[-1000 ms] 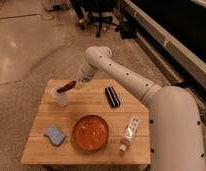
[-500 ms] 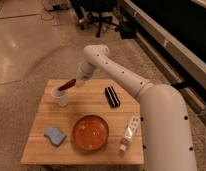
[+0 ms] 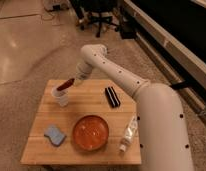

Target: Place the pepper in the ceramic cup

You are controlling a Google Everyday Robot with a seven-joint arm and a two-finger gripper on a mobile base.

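- Camera view: the pepper lies tilted across the rim of the ceramic cup, its lower end over the cup's mouth and its upper end pointing up and right toward the tool. The cup stands at the back left of the wooden worktop.
- Risk, as I judge it: the pepper is long against the small cup, so it may tip over the rim and fall onto the worktop instead of sliding in. A sideways nudge from the tool could also knock the light cup over or push it toward the left edge.
- The tool sits just right of and above the cup, at the pepper's upper end. Whether it touches or grips the pepper I cannot tell, nor how wide it stands.
- Judged from this, the placing is near its end: the pepper is at the cup but not clearly settled inside.
- Elsewhere on the worktop: an orange bowl in front, a black bar to the right, a blue sponge at front left, and a white tube at front right, all well apart from the cup.
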